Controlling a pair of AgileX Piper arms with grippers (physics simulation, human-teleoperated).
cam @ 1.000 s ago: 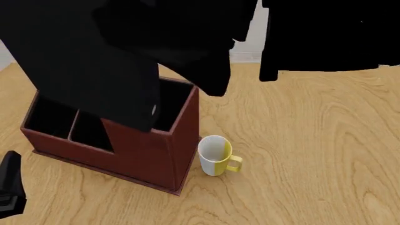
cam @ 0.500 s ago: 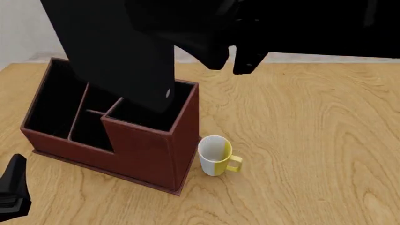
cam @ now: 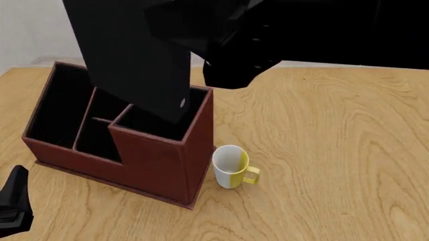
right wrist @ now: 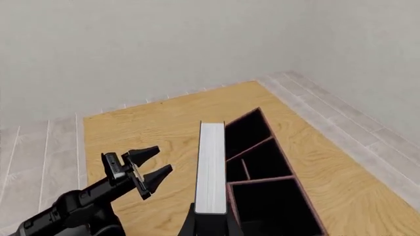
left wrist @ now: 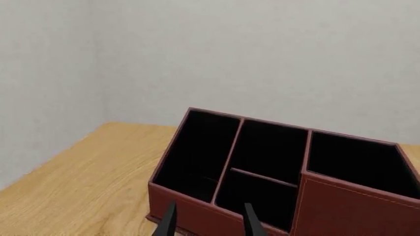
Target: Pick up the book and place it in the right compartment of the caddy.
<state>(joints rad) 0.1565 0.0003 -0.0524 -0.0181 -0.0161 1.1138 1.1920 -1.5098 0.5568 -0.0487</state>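
The black book (cam: 130, 55) hangs tilted in the air over the reddish-brown caddy (cam: 157, 165), its lower corner above the right compartment (cam: 144, 125). In the right wrist view the book's white page block (right wrist: 211, 167) faces the camera, and my right gripper (right wrist: 210, 225) is shut on the book's near end. The left wrist view shows every pocket of the caddy (left wrist: 341, 206) holding nothing, the right compartment (left wrist: 361, 164) included. My left gripper (left wrist: 208, 226) stands open low in front of the caddy's left end, also seen as the left gripper (cam: 13, 203).
A white-and-yellow mug (cam: 231, 166) stands on the wooden table (cam: 335, 150) just right of the caddy's front corner. The right arm (cam: 315, 30) fills the top of the front view. Walls rise behind the table.
The book has swung from over the caddy's left pockets to above its right end, uncovering the left pockets. The right arm shifted with it. The left gripper barely moved.
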